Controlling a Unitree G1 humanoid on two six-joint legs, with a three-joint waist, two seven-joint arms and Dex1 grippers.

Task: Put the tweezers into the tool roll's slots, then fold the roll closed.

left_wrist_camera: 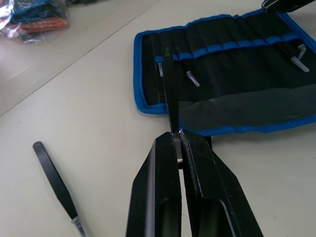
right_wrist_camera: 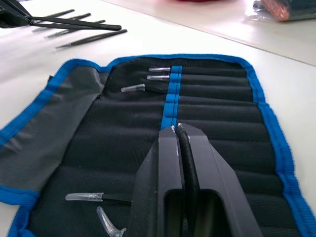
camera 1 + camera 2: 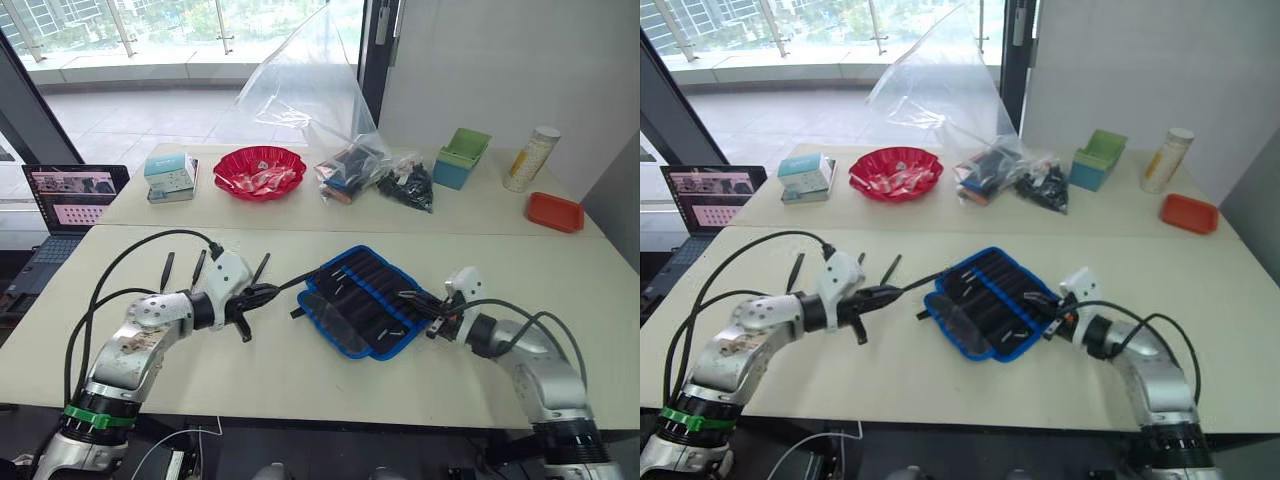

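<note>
- Two pale tables (image 3: pixel 300 370) stand pushed together, a seam between them.
- Behind them, a large window (image 3: pixel 150 30) lets in daylight over a tiled balcony floor (image 3: pixel 120 115).
- A plain white wall (image 3: pixel 520 60) rises at the right, beside a dark window frame (image 3: pixel 372 50).

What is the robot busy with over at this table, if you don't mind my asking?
It is loading tweezers into the tool roll, which lies open on the table. The left gripper is shut on a tweezer, its tip pointed at the roll's slots. The right gripper moves closed just above the roll's fabric. Several slots already hold tools, and loose tweezers lie on the table beside the left arm.
</note>
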